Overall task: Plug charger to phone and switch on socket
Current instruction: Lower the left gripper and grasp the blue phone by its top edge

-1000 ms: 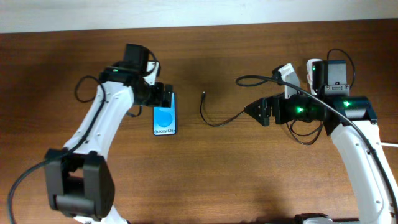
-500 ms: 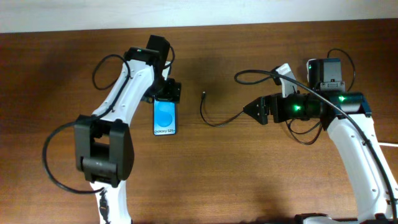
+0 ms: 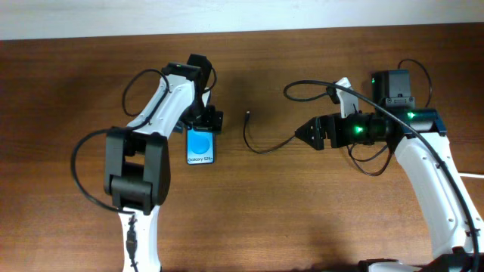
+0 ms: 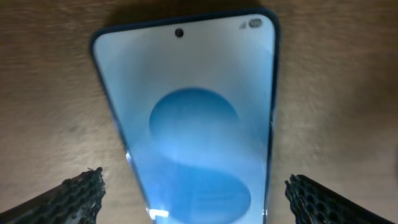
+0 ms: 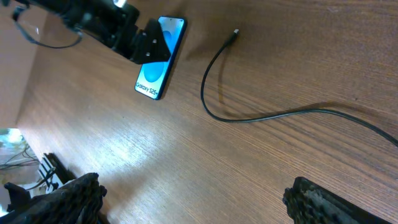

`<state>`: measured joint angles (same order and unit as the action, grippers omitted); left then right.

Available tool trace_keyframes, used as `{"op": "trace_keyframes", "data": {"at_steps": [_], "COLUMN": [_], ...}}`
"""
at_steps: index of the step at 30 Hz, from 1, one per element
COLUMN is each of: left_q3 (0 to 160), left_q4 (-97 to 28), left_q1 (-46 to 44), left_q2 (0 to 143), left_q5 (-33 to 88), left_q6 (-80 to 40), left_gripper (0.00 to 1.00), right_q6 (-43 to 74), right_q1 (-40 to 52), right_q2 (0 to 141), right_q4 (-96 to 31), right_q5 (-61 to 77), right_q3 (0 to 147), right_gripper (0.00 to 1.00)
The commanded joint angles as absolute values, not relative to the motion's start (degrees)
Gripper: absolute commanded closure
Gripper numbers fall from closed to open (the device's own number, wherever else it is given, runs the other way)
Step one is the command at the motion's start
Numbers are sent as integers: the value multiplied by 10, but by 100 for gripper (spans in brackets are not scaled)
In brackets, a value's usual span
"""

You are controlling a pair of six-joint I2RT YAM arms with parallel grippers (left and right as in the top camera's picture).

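The charger (image 5: pixel 202 93) lay loose on the brown tabletop (image 3: pixel 302 219). Its thin black cable ran out from beneath the right pincer (image 3: pixel 297 134) and curled leftward. The small plug tip (image 3: pixel 249 115) sat free near the middle, joined to nothing. The phone (image 3: pixel 200 145) lay flat with its screen up and lit light blue. It was to the left of the plug tip and clearly apart from it.

The left pincer (image 3: pixel 205 123) sat over the far end of the phone, spread wide. In the left wrist view one finger (image 4: pixel 81 194) showed on each side of the phone. Both were clear of its edges, and nothing was gripped.

The right pincer pointed left toward the cable's curve. It was also spread wide, with bare wood between its fingers (image 5: pixel 68 199), and it gripped nothing.

The socket (image 3: pixel 345 88) showed only as a white piece behind the right arm. Its switches could not be made out.
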<state>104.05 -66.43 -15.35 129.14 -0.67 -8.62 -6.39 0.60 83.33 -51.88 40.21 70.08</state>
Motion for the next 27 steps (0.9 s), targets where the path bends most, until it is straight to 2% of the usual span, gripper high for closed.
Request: {"op": "trace_keyframes", "data": {"at_steps": [1, 5, 11, 21, 24, 27], "left_q3": [1051, 1051, 1051, 1050, 1050, 1050], "left_q4": [-651, -645, -642, -665, -668, -658], "left_q1": [-154, -154, -154, -154, -154, -154], "left_q2": [1321, 1323, 1329, 1343, 1343, 1343], "left_q5": [-6, -7, -9, -9, -9, -9], "left_q6": [-111, -111, -152, -178, -178, -178], "left_gripper": [0, 0, 8, 9, 17, 33], "right_q6": [-65, -65, -65, -65, -65, -65], "right_q1": [11, 11, 11, 11, 11, 11], "right_q2": [837, 837, 837, 837, 837, 837], "right_q4": [-518, -518, -516, -517, -517, -517], "right_q5": [411, 411, 405, 398, 399, 399], "right_q3": [712, 712, 712, 712, 712, 712], "right_gripper": [2, 2, 2, 2, 2, 2]}}
